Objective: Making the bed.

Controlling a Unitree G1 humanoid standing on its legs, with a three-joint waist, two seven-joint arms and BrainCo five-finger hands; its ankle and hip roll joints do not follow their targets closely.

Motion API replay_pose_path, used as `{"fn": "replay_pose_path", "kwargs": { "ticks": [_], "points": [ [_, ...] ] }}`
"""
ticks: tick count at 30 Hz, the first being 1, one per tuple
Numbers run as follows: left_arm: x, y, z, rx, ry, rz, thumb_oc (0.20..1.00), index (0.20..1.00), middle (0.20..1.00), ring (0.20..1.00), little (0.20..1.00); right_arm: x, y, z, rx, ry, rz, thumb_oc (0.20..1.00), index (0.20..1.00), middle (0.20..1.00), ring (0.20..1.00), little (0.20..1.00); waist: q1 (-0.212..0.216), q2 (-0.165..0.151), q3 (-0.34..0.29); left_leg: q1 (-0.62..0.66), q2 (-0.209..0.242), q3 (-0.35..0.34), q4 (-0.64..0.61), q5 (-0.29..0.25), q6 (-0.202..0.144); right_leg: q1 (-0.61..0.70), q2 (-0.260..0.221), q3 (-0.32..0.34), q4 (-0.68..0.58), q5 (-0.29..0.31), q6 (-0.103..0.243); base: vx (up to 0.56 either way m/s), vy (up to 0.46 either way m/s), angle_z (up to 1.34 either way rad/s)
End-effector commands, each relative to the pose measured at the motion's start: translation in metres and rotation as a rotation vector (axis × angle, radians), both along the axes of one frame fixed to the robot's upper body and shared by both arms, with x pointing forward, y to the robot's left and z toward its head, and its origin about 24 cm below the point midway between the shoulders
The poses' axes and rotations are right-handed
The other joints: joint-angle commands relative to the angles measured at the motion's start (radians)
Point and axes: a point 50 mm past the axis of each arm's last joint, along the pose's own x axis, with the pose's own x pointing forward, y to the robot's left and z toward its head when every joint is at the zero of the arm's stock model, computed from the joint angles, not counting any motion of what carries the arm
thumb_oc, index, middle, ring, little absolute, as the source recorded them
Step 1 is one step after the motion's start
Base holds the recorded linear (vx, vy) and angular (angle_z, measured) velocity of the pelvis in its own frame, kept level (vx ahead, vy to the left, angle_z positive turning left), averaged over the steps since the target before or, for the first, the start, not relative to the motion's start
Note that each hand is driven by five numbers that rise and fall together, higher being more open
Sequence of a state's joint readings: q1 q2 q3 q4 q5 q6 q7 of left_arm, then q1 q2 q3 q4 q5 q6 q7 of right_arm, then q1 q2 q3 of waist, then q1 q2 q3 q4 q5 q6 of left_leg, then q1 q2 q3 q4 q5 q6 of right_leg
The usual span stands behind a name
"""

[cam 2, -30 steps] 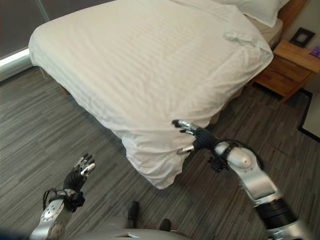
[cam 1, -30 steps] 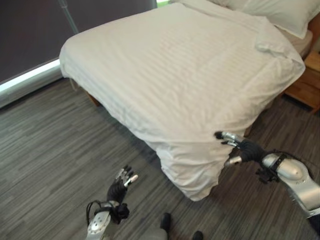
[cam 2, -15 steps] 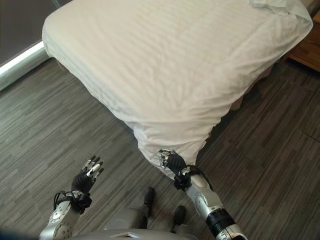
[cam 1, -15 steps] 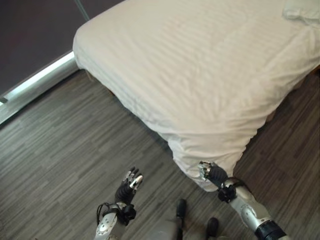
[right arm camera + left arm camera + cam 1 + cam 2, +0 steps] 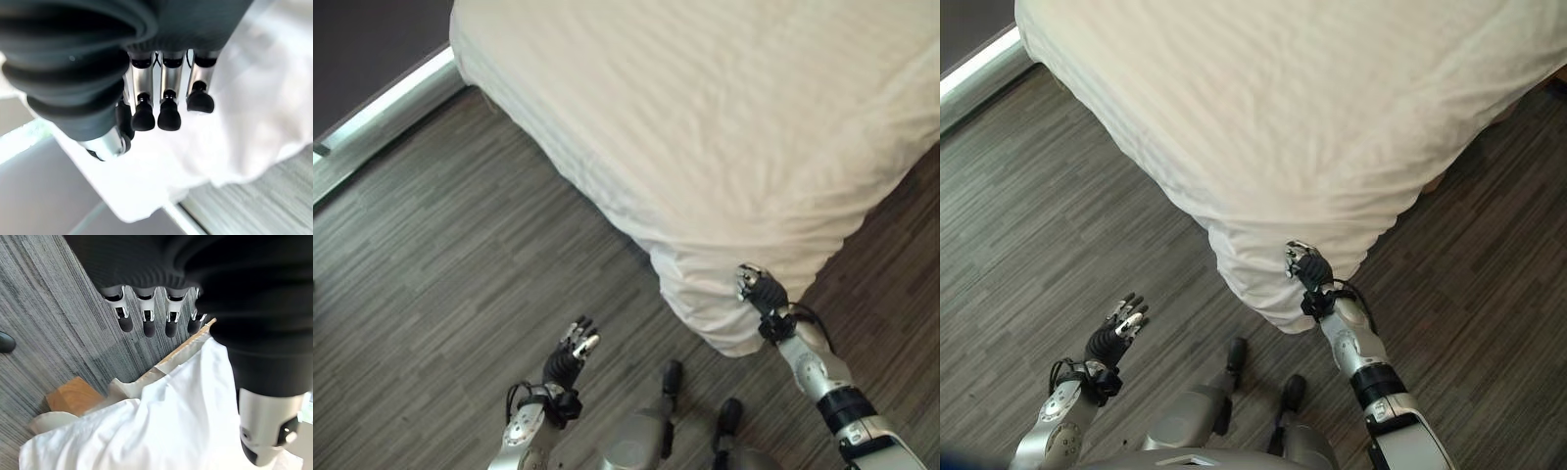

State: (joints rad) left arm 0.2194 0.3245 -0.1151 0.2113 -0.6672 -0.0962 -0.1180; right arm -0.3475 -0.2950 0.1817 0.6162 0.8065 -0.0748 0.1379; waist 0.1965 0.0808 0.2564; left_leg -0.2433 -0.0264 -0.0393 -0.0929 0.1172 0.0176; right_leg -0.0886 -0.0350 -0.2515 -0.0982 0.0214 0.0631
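Observation:
A white duvet covers the bed, and its near corner hangs down toward the floor. My right hand grips the right side of that hanging corner. Its fingers are closed on the white cloth, with some of it pinched between them and the thumb. My left hand is held over the floor to the left of the corner, apart from the bed. Its fingers are straight and empty.
Grey plank floor runs along the bed's left side and in front of it. A pale sill strip lies at the far left. A wooden bed leg stands under the draped cloth.
The camera has moved closer and tilted down. My right hand has moved down at the hanging corner and closed on the cloth. The left hand has kept its pose.

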Motion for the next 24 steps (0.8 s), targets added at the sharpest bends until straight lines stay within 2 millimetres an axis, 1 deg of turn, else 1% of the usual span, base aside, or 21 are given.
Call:
{"fn": "replay_pose_path", "kwargs": {
  "ticks": [1,6,8,9,11,12,14,15,16,17,18,19,20,21,22,23,24],
  "points": [
    [0.016,-0.001,0.013,-0.015,-0.086,-0.020,1.000,1.000,1.000,1.000,1.000,0.014,-0.006,0.016,0.103,-0.062,-0.101,0.200,0.200,0.200,0.200,0.200,0.023,0.002,-0.008,0.011,-0.048,-0.019,0.006,-0.010,-0.043,-0.066,-0.049,0.011,0.011,0.040,0.053,-0.06,0.013,0.02],
    [0.023,-0.009,0.017,-0.023,-0.104,-0.038,1.000,1.000,1.000,1.000,1.000,0.022,-0.033,0.006,0.087,0.043,-0.244,0.200,0.200,0.200,0.200,0.200,0.036,0.032,0.032,-0.040,-0.053,-0.026,0.006,0.005,-0.043,-0.116,-0.058,0.007,0.011,0.055,0.050,-0.05,0.012,-0.01],
    [0.024,-0.009,0.017,-0.022,-0.109,-0.042,1.000,1.000,1.000,1.000,1.000,0.023,-0.037,0.006,0.084,0.050,-0.256,0.200,0.200,0.200,0.200,0.200,0.038,0.038,0.040,-0.050,-0.055,-0.026,0.006,0.008,-0.043,-0.127,-0.059,0.008,0.011,0.058,0.051,-0.02,0.013,0.01],
    [0.025,-0.010,0.018,-0.018,-0.113,-0.041,1.000,1.000,1.000,1.000,1.000,0.023,-0.049,0.005,0.115,0.062,-0.333,0.200,0.200,0.200,0.200,0.200,0.039,0.053,0.059,-0.069,-0.057,-0.027,0.006,0.007,-0.046,-0.148,-0.063,0.007,0.011,0.060,0.052,-0.06,0.028,0.04],
    [0.027,-0.011,0.019,-0.008,-0.119,-0.040,1.000,1.000,1.000,1.000,1.000,0.020,-0.069,0.003,0.116,0.092,-0.428,0.200,0.200,0.200,0.200,0.200,0.042,0.065,0.073,-0.106,-0.058,-0.024,0.006,0.018,-0.050,-0.183,-0.066,0.007,0.011,0.072,0.056,-0.06,0.034,-0.01],
    [0.027,-0.011,0.018,-0.009,-0.115,-0.036,1.000,1.000,1.000,1.000,1.000,0.018,-0.075,0.000,0.110,0.112,-0.457,0.200,0.200,0.200,0.200,0.200,0.043,0.068,0.079,-0.112,-0.057,-0.022,0.006,0.014,-0.052,-0.188,-0.066,0.007,0.011,0.071,0.056,-0.03,0.033,-0.02],
    [0.028,-0.014,0.016,0.002,-0.110,-0.040,1.000,1.000,1.000,1.000,1.000,0.007,-0.092,-0.012,0.044,0.190,-0.520,0.200,0.200,0.200,0.200,0.200,0.039,0.071,0.091,-0.131,-0.058,-0.017,0.006,0.020,-0.054,-0.206,-0.064,0.012,0.011,0.079,0.057,0.00,0.000,0.00],
    [0.028,-0.015,0.016,0.009,-0.109,-0.044,1.000,1.000,1.000,1.000,1.000,-0.001,-0.101,-0.019,0.002,0.233,-0.553,0.200,0.200,0.200,0.200,0.200,0.035,0.071,0.099,-0.132,-0.055,-0.013,0.006,0.017,-0.054,-0.205,-0.064,0.014,0.011,0.077,0.057,0.00,0.000,0.00],
    [0.028,-0.017,0.015,0.011,-0.109,-0.047,1.000,1.000,1.000,1.000,1.000,-0.010,-0.108,-0.027,-0.003,0.272,-0.587,0.200,0.200,0.200,0.200,0.200,0.031,0.070,0.103,-0.135,-0.054,-0.011,0.006,0.021,-0.054,-0.209,-0.062,0.014,0.011,0.079,0.057,0.04,0.024,-0.05],
    [0.028,-0.017,0.016,0.017,-0.115,-0.048,1.000,1.000,1.000,1.000,1.000,-0.043,-0.127,-0.052,-0.058,0.400,-0.671,0.200,0.200,0.200,0.200,0.200,0.014,0.065,0.109,-0.124,-0.054,-0.009,0.006,0.012,-0.053,-0.199,-0.061,0.019,0.011,0.071,0.059,0.02,0.026,-0.06],
    [0.028,-0.017,0.016,0.017,-0.115,-0.048,1.000,1.000,1.000,1.000,1.000,-0.043,-0.127,-0.052,-0.058,0.400,-0.671,0.200,0.200,0.200,0.200,0.200,0.014,0.066,0.108,-0.127,-0.054,-0.009,0.006,0.017,-0.053,-0.202,-0.061,0.018,0.011,0.075,0.058,0.06,0.023,-0.07],
    [0.027,-0.018,0.018,0.027,-0.130,-0.061,1.000,1.000,1.000,1.000,1.000,-0.070,-0.142,-0.067,-0.115,0.488,-0.724,0.200,0.200,0.200,0.200,0.200,-0.002,0.060,0.109,-0.116,-0.054,-0.010,0.006,0.007,-0.051,-0.190,-0.062,0.019,0.011,0.065,0.059,0.04,0.017,-0.02],
    [0.027,-0.016,0.019,0.026,-0.132,-0.054,1.000,1.000,1.000,1.000,1.000,-0.081,-0.149,-0.070,-0.095,0.497,-0.779,0.200,0.200,0.200,0.200,0.200,-0.014,0.056,0.108,-0.112,-0.055,-0.010,0.006,0.003,-0.050,-0.186,-0.062,0.021,0.011,0.062,0.059,0.06,0.027,0.02],
    [0.027,-0.014,0.019,0.029,-0.134,-0.039,1.000,1.000,1.000,1.000,1.000,-0.088,-0.156,-0.069,-0.070,0.478,-0.837,0.200,0.200,0.200,0.200,0.200,-0.028,0.052,0.108,-0.108,-0.055,-0.009,0.006,0.000,-0.049,-0.183,-0.063,0.024,0.011,0.061,0.060,0.02,0.030,0.04],
    [0.028,-0.013,0.020,0.028,-0.137,-0.032,1.000,1.000,1.000,1.000,1.000,-0.090,-0.159,-0.068,-0.049,0.459,-0.867,0.200,0.200,0.200,0.200,0.200,-0.037,0.048,0.106,-0.110,-0.055,-0.009,0.006,0.004,-0.048,-0.185,-0.063,0.026,0.011,0.065,0.059,0.00,0.000,0.00],
    [0.029,-0.012,0.020,0.029,-0.139,-0.015,1.000,1.000,1.000,1.000,1.000,-0.088,-0.162,-0.061,-0.030,0.402,-0.902,0.200,0.200,0.200,0.200,0.200,-0.049,0.041,0.106,-0.101,-0.055,-0.006,0.006,-0.005,-0.048,-0.180,-0.063,0.032,0.011,0.061,0.059,0.00,0.027,-0.04],
    [0.030,-0.009,0.023,0.031,-0.149,0.004,1.000,1.000,1.000,1.000,1.000,-0.083,-0.160,-0.053,-0.059,0.340,-0.874,0.200,0.200,0.200,0.200,0.200,-0.060,0.037,0.107,-0.104,-0.054,-0.003,0.006,0.000,-0.047,-0.185,-0.062,0.036,0.011,0.067,0.059,0.01,0.030,-0.08]
  ]
}}
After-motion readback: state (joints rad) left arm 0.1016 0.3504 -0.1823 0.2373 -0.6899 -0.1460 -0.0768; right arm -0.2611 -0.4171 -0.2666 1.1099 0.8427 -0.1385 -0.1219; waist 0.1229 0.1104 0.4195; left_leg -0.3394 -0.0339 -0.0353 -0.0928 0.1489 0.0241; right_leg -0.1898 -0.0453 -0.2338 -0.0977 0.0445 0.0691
